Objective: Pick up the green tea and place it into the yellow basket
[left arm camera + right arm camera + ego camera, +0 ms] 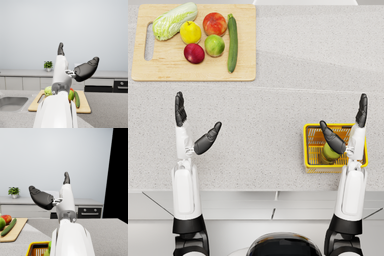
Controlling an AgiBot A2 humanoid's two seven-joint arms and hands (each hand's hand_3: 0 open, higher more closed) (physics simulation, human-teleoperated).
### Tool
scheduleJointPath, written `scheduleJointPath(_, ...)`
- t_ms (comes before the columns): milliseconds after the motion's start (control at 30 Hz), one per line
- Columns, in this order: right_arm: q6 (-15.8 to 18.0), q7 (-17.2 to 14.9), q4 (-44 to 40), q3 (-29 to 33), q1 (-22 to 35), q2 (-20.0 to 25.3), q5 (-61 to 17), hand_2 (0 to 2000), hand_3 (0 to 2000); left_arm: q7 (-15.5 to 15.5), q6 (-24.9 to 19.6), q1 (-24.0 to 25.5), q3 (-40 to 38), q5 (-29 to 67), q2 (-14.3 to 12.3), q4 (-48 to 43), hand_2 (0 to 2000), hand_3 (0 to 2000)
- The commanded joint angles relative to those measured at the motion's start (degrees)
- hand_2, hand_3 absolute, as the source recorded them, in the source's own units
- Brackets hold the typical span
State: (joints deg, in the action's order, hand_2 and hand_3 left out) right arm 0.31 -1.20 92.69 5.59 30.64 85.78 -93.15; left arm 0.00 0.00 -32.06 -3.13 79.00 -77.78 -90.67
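Green tea (330, 151) lies in the one yellow basket (310, 145), directly below the right hand (348, 131), not touched. Left hand (192, 129) well apart. Both hands' fingers spread, holding nothing.

Dark right hand (53, 193) raised, fingers spread, empty; yellow wire basket (37, 248) below; wooden cutting board (12, 233) left.

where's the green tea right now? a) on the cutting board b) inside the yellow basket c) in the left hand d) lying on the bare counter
b: in the head view the green tea sits inside the yellow basket, partly hidden by the right hand, which holds nothing.
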Motion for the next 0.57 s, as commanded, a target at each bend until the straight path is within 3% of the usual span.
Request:
scheduleJointPath(33, -0.1, 0.3, -0.5, 2.5, 4.0, -0.7, 0.0, 0, 0, 0.0, 0.0, -5.3, -3.8, 0.0, 0.4, 2.3, 0, 0)
scheduleJointPath(167, -0.2, 1.0, -1.4, 5.8, 1.6, -0.4, 0.0, 0, 0, 0.0, 0.0, -2.0, -7.2, 0.0, -0.1, 2.2, 0, 0)
scheduleJointPath(567, -0.3, 1.2, -1.5, 5.7, 0.8, -0.3, 0.0, 0, 0, 0.0, 0.0, -1.1, -7.1, 0.0, -0.3, 2.3, 0, 0)
